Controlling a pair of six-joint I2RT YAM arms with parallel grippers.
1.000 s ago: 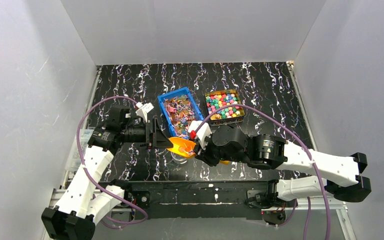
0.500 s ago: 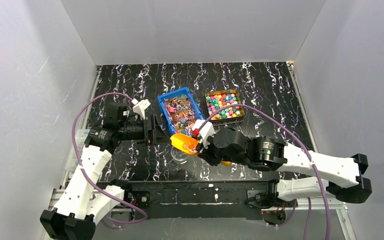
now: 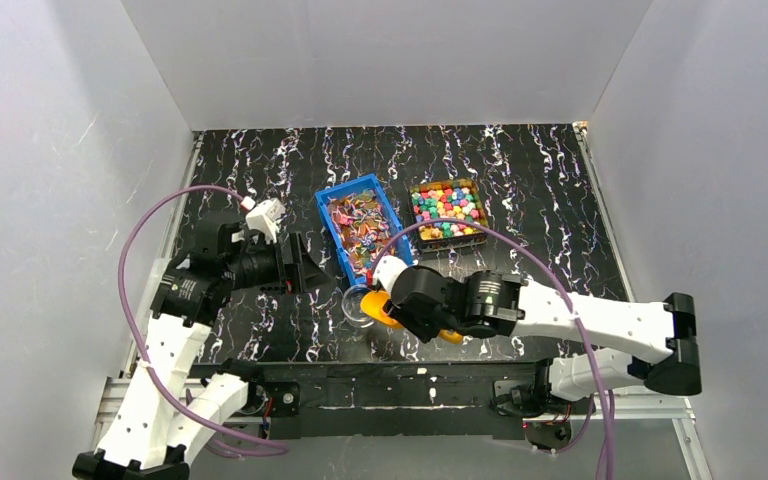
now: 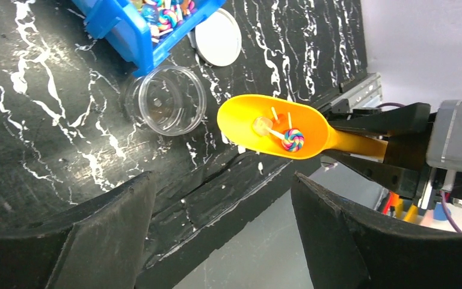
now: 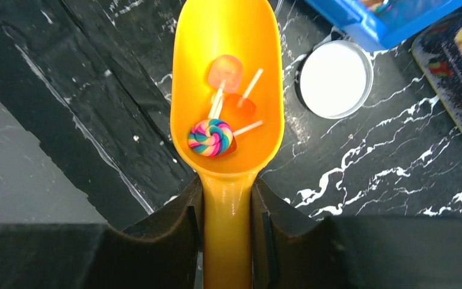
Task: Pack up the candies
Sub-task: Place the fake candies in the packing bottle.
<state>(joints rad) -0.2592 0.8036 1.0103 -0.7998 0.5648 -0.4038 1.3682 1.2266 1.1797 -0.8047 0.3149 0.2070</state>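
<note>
My right gripper (image 5: 227, 192) is shut on the handle of an orange scoop (image 5: 228, 72) holding four small lollipop candies (image 5: 210, 137). In the top view the scoop (image 3: 374, 304) hangs just right of a clear round jar (image 3: 356, 304), which stands open on the table. My left gripper (image 4: 221, 178) is open and empty, to the left of the jar (image 4: 167, 99) and apart from it. A blue bin (image 3: 332, 228) of lollipops on sticks and a dark tray (image 3: 483, 232) of chunky coloured candies sit behind.
The jar's white lid (image 4: 218, 41) lies flat between the blue bin (image 4: 126, 33) and the scoop; it also shows in the right wrist view as a white lid (image 5: 335, 78). The table's near edge is right under the scoop. White walls enclose the table.
My left gripper has drawn back to the left, away from the scoop, with its jaws wider. My right arm has brought the scoop down and nearer, beside the jar.
</note>
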